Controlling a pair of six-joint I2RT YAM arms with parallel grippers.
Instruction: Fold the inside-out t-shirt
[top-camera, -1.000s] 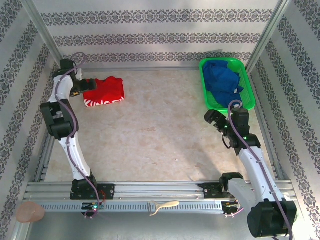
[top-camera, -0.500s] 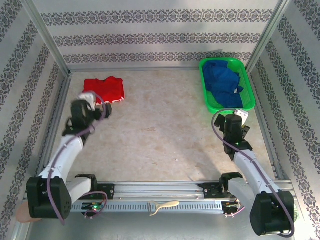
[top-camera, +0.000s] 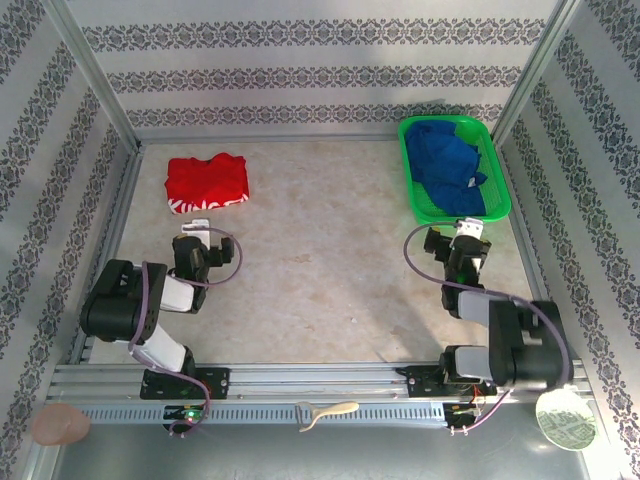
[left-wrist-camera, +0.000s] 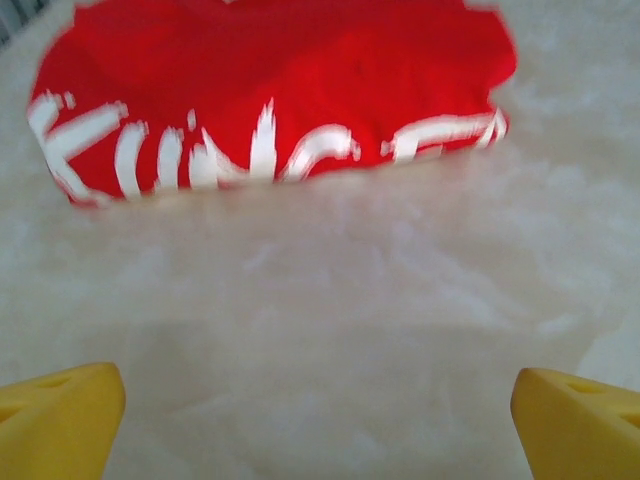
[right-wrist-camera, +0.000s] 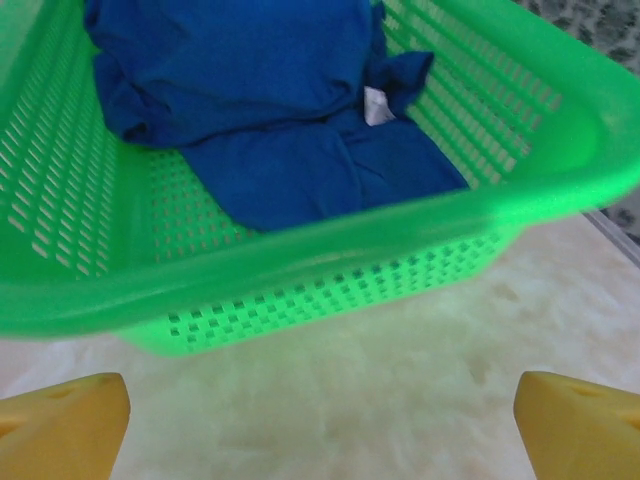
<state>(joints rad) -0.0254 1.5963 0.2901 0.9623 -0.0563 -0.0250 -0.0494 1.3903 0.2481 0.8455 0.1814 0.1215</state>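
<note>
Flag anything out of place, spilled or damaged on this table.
Nothing stands out. The red t-shirt lies folded at the far left of the table; the blue garment sits bunched inside the green basket at far right. The left hand and right hand are open and empty.

Beige table (top-camera: 330, 250): red t-shirt (top-camera: 207, 183), green basket (top-camera: 407, 165)

White txt (left-wrist-camera: 262, 152) on red t-shirt (left-wrist-camera: 275, 70) — blurred, partly readable.

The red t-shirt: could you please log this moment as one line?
red t-shirt: folded, far left | left end effector: open, empty, short of shirt | right end effector: open, empty, facing green basket holding blue garment
</note>
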